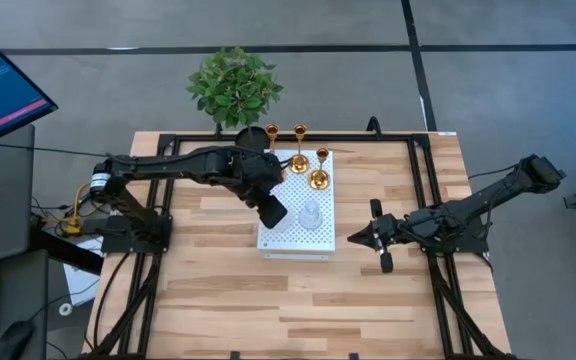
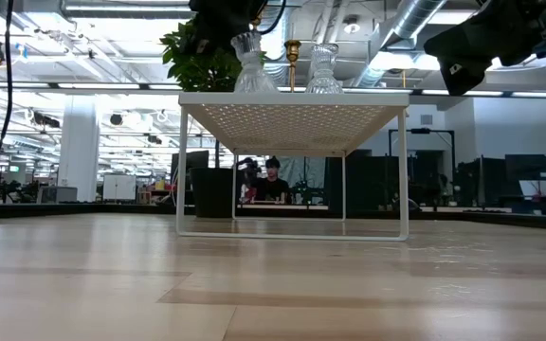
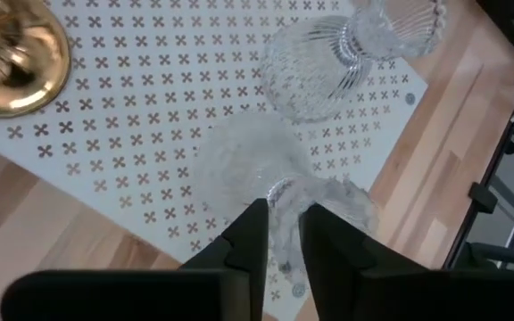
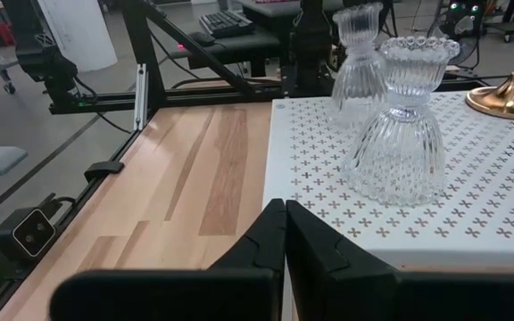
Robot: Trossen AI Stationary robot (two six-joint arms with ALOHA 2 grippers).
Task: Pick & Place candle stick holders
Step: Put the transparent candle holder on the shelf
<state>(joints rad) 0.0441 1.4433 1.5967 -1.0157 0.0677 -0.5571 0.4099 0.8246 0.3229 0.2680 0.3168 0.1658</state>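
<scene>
Reading from the left of the high view, the left gripper is found over the near left part of the white perforated board, its fingers narrowly parted about the rim of a clear glass holder standing on the board; whether that holder is gripped or already freed cannot be told. A second glass holder stands just beside it. Farther back on the board one gold holder is seen, with others near the rear edge, though whether all of these rest on the board is not clear. The potted plant is behind. The placing is judged nearly complete, with only the left release outstanding. The right gripper waits closed and empty, just off the board's right edge. Open table is noted in front; room between the glass pieces is tight, so a straight upward withdrawal is advised.
</scene>
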